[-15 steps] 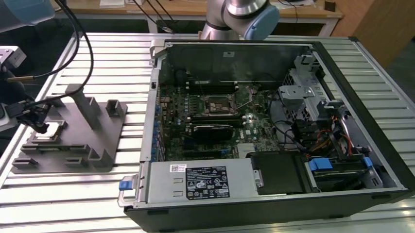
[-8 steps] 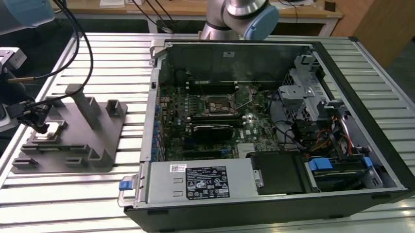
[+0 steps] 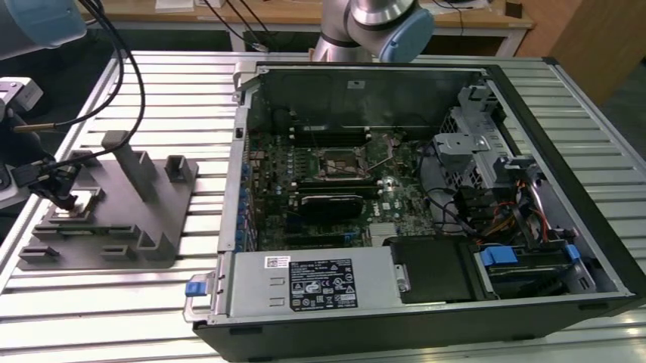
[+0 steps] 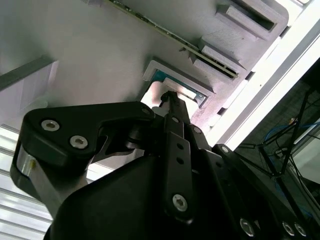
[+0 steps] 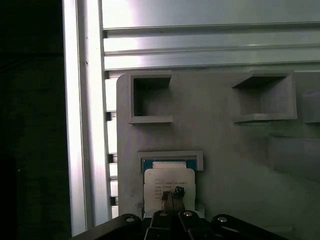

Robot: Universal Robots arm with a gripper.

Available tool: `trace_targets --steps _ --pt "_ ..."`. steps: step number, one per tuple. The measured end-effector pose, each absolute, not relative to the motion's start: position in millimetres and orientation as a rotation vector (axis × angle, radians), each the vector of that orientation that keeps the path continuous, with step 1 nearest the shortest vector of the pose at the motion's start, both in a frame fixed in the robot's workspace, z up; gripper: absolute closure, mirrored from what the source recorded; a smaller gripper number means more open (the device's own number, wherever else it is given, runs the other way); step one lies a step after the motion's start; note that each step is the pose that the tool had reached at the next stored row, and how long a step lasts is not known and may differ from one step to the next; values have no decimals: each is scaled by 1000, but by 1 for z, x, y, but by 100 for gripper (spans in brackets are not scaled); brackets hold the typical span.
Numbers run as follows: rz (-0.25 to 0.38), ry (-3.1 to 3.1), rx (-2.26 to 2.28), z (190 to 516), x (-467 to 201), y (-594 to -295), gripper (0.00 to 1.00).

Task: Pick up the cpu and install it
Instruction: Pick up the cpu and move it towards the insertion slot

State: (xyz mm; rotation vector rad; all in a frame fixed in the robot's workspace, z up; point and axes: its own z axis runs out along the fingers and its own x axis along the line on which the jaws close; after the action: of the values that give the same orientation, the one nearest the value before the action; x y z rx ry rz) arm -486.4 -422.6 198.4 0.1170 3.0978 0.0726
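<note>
We are seeing the gripper with its fingertips drawn together, no gap showing between them and nothing clamped there. It is pointing straight down at the cpu, over the middle of the chip's pale metal top. We cannot tell whether the tips are touching that top or hanging just above it.

The cpu is lying flat in a shallow framed recess of a grey holder block, with a thin teal edge showing along one side of the chip. In the first wrist view, two empty square pockets are sitting further along the same block. In the exterior view we are also seeing upright posts rising from it.

The block is resting on a slatted aluminium table, at the exterior view's left. Dark cables are hanging across the table above it.

Just beside the block, toward the exterior view's right, an open computer case is lying on its side. It is showing the motherboard with its black-framed socket well apart from the cpu, and a grey power supply along the near wall. Behind the case, the arm's base is standing at the table's far edge
</note>
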Motion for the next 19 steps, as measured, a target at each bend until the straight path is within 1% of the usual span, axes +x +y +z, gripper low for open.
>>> trace_targets --steps 5,7,8,10,11,12,13,15,16,17,19 --pt "73 3098 117 198 -486 -423 89" --pt "73 3098 117 198 -486 -423 77" --pt "73 3098 117 198 -486 -423 77" --pt "73 3098 117 198 -486 -423 65" --pt "73 3098 117 198 -486 -423 65" --pt "73 3098 117 198 -486 -423 59" --pt "73 3098 117 198 -486 -423 59" --pt "73 3098 117 198 -486 -423 47" --pt "73 3098 117 198 -486 -423 47" --pt "73 3098 117 198 -486 -423 41" --pt "73 3098 117 198 -486 -423 41"
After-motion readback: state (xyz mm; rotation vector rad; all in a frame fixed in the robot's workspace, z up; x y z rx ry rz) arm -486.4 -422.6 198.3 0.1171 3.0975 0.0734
